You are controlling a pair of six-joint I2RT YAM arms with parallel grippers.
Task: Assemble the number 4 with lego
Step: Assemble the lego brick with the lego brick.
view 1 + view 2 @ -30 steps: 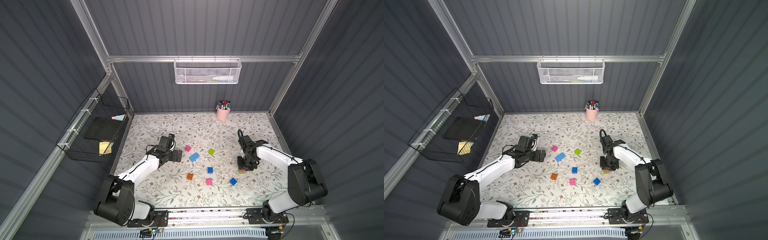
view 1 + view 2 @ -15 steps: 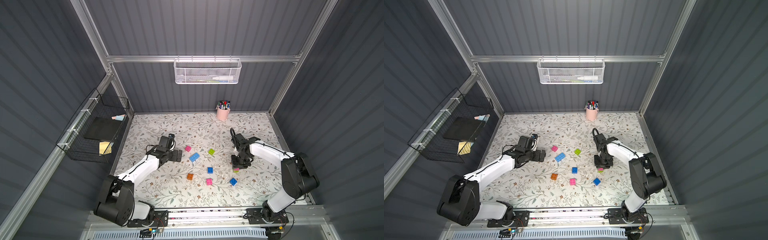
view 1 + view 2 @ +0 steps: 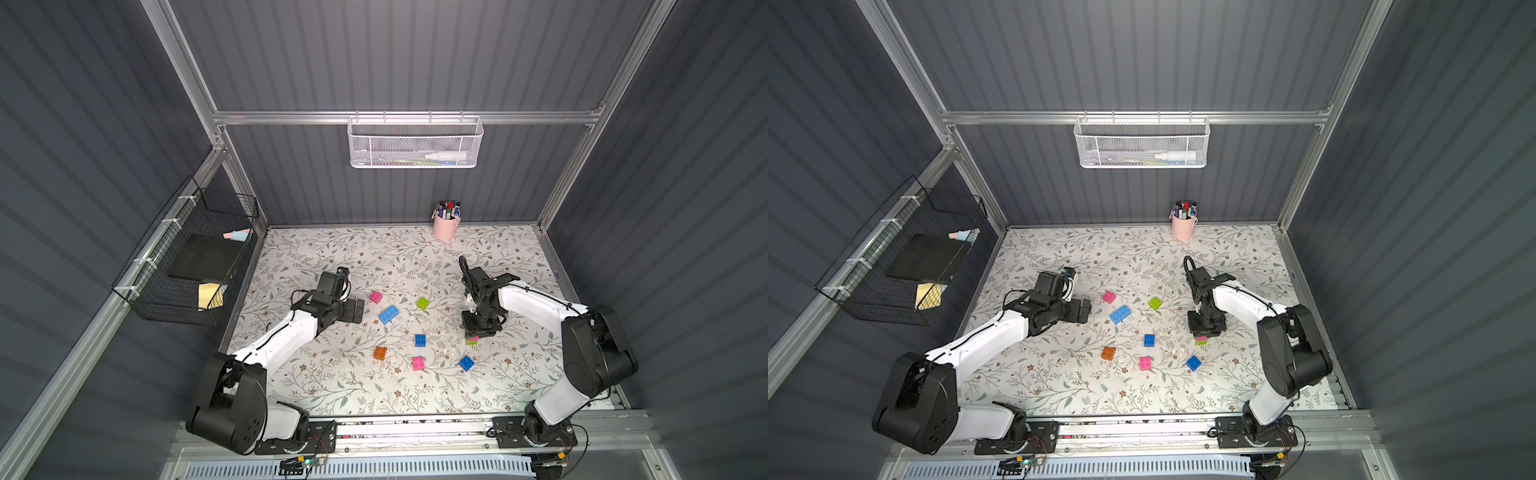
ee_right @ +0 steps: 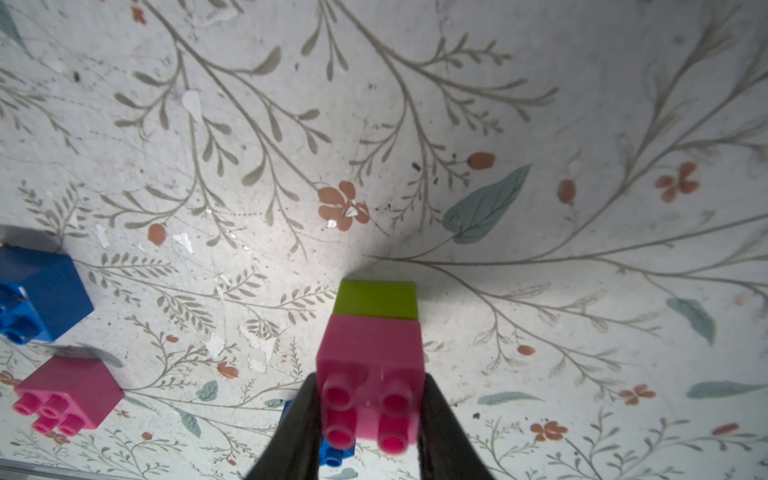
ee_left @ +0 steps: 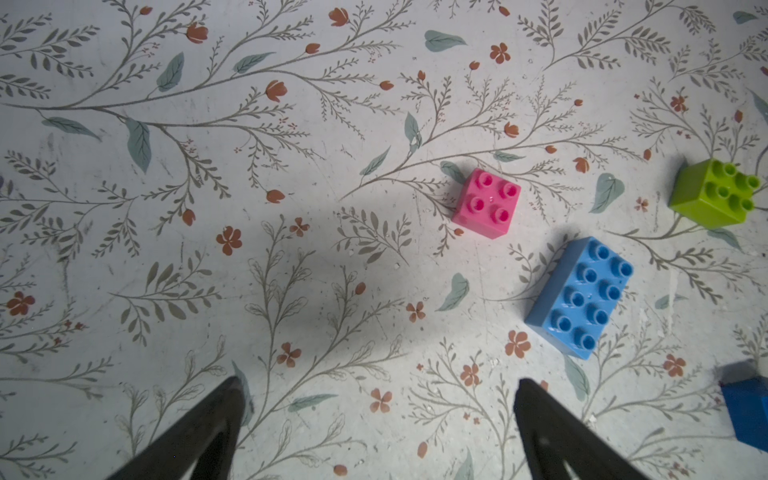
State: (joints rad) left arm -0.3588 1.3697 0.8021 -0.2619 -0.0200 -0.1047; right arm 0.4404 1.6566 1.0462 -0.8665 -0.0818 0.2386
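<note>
On the floral-patterned counter (image 3: 332, 390), the pink metal pen cup (image 3: 445, 226) stands at the back edge, and near the centre the long blue plastic brick (image 3: 389, 314) lies just before the pink square brick (image 3: 376, 296) and left of the lime green square brick (image 3: 423, 303), with the orange square brick (image 3: 380, 353) nearer the front edge.
</note>
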